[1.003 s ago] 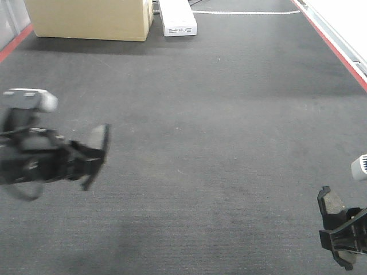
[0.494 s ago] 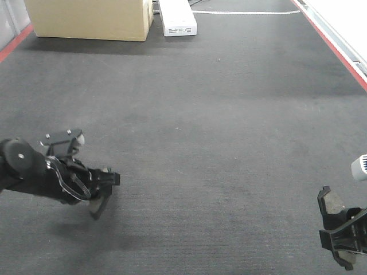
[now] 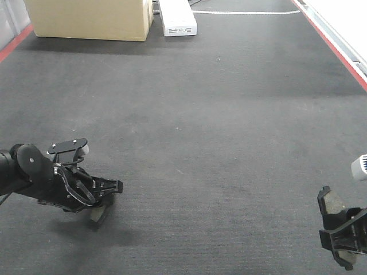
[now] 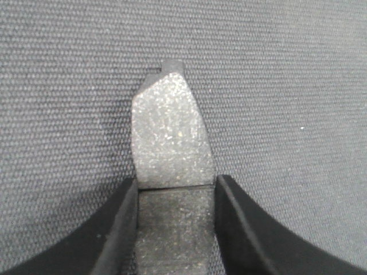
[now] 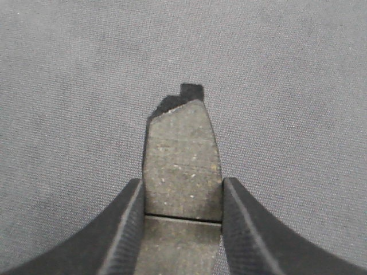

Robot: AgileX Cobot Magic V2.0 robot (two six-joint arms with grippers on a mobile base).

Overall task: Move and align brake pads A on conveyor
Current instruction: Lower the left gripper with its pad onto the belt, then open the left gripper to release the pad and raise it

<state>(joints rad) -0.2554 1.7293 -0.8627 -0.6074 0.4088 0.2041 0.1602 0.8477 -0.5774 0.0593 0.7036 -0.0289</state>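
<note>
A dark conveyor [image 3: 229, 114] fills the view.
The left hand [image 4: 176, 183] squeezes a brake pad [image 4: 171, 129], low down; the right hand [image 5: 182, 183] squeezes a second brake pad [image 5: 182, 140].

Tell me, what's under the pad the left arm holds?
Just the rough dark belt, seen all around the pad in the left end effector. The patch directly beneath is hidden by the pad itself.

The conveyor [image 3: 229, 132] lies open mid-belt; a cardboard box [image 3: 89, 20] and a white case [image 3: 178, 17] stand at its far end.
</note>
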